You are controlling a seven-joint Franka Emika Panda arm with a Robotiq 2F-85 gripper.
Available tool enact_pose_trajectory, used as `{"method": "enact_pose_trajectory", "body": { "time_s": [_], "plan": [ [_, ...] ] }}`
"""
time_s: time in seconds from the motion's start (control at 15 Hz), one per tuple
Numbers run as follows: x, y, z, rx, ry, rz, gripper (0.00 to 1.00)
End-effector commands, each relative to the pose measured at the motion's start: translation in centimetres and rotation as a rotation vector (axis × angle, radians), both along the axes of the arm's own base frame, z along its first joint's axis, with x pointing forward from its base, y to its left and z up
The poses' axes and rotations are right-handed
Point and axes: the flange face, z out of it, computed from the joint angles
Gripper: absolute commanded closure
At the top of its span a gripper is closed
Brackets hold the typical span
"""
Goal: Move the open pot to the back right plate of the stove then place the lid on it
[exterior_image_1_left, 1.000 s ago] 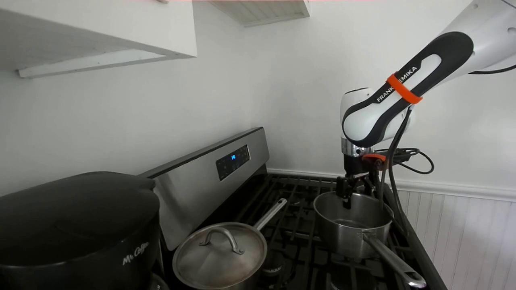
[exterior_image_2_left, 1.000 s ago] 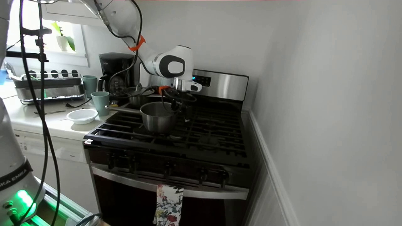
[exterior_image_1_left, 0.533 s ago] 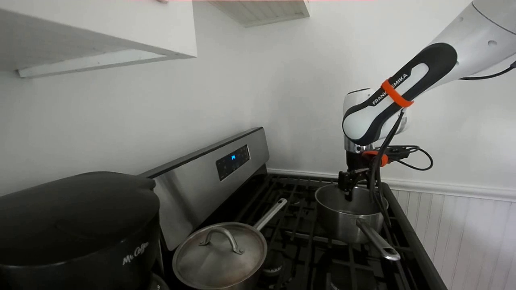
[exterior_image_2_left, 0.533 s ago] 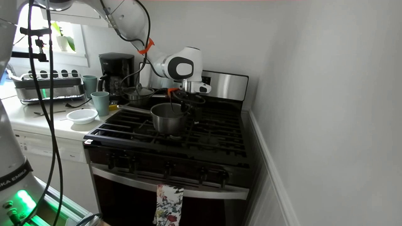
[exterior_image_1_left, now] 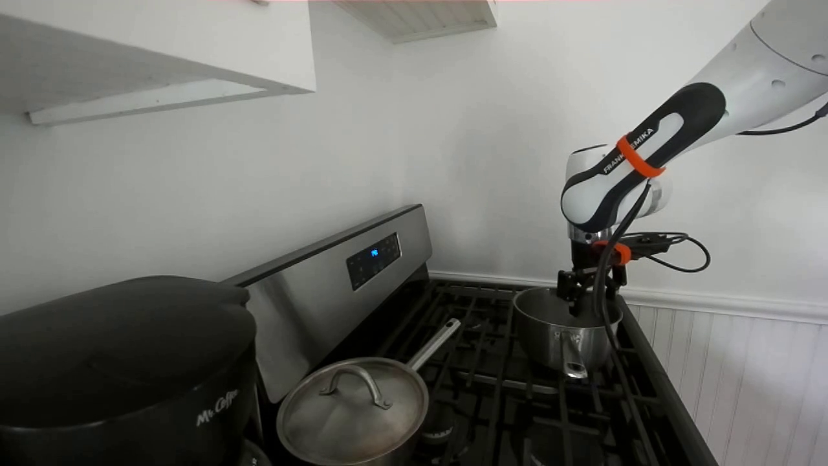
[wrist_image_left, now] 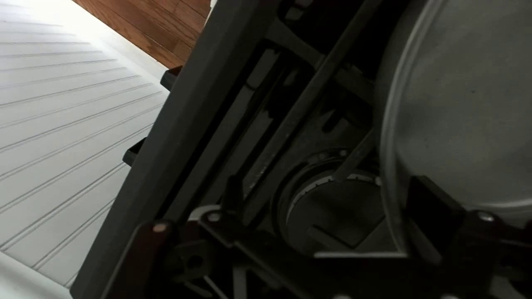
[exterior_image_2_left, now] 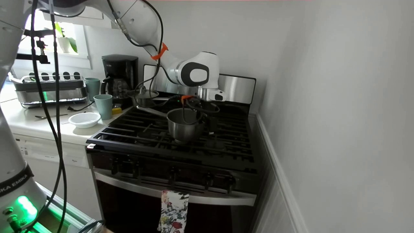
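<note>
Well left of our gripper [wrist_image_left: 333, 202], an exterior view shows the lid [exterior_image_1_left: 352, 411] capping a saucepan [exterior_image_1_left: 435, 345], probably parked there until the open pot [exterior_image_1_left: 543, 340] is placed. Our jaws, spread wide and gripping nothing, straddle that pot's wall, one finger inside, apparently so we can push it along the stove [exterior_image_1_left: 310, 310] toward the back right plate [exterior_image_2_left: 228, 123], beyond the gripper. Left to right we count two green cups [exterior_image_2_left: 103, 107], one lid, one saucepan, one open pot.
</note>
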Motion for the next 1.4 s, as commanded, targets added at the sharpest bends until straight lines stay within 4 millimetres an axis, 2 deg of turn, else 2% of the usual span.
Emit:
{"method": "enact_pose_trajectory", "body": {
  "time_s": [0.0,0.2,0.27,0.6,0.8,1.13,1.33],
  "plan": [
    [-0.2,-2.9,-0.4,0.008,-0.003,-0.096,0.0],
    [-0.7,-4.0,-0.4,-0.002,-0.009,-0.148,0.0],
    [-0.9,-3.0,-0.3,-0.009,-0.006,-0.094,0.0],
    [-0.7,-3.8,-0.4,-0.011,0.0,-0.126,0.0],
    [-1.0,-6.2,-0.3,0.004,0.004,-0.206,0.0],
    [-1.9,-8.9,0.7,0.015,-0.01,-0.3,0.0],
    [-1.5,-10.2,0.9,0.028,-0.044,-0.356,0.0]
  ]
}}
